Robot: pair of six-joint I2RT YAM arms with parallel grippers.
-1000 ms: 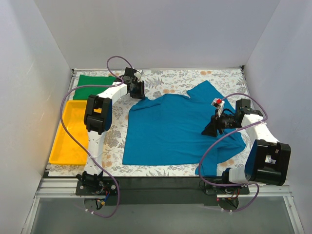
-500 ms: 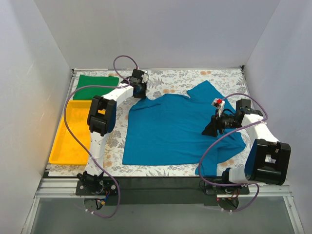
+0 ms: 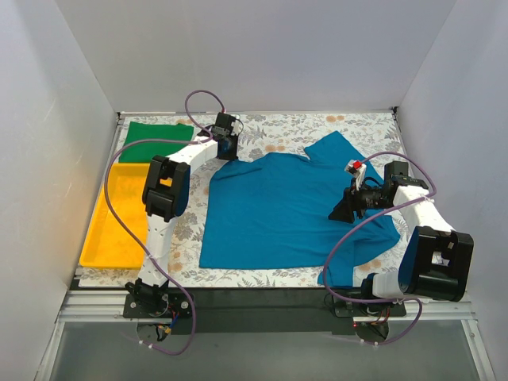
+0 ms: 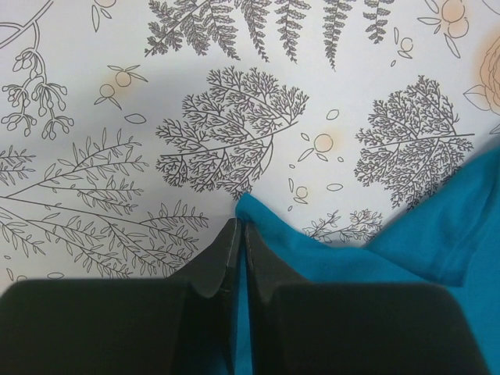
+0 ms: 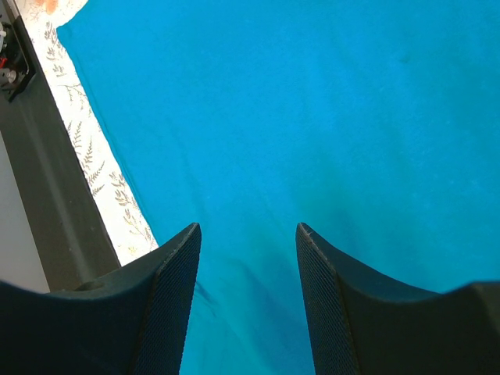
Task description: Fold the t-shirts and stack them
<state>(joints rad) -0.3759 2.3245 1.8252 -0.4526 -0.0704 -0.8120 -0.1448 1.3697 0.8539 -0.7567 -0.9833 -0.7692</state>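
My left claw pinches the soft, limp teal shirt at its hem corner; my right claw is spread.

- No text, label, brand, number or sign can be read in any of the three views.
- The desk cover carries only a drawn pattern of ferns, branches and fruit, with no lettering.
- The teal-blue t-shirt shows plain cloth only.
- A small red-and-white piece sits on the right arm; it is too small to tell whether it bears writing.
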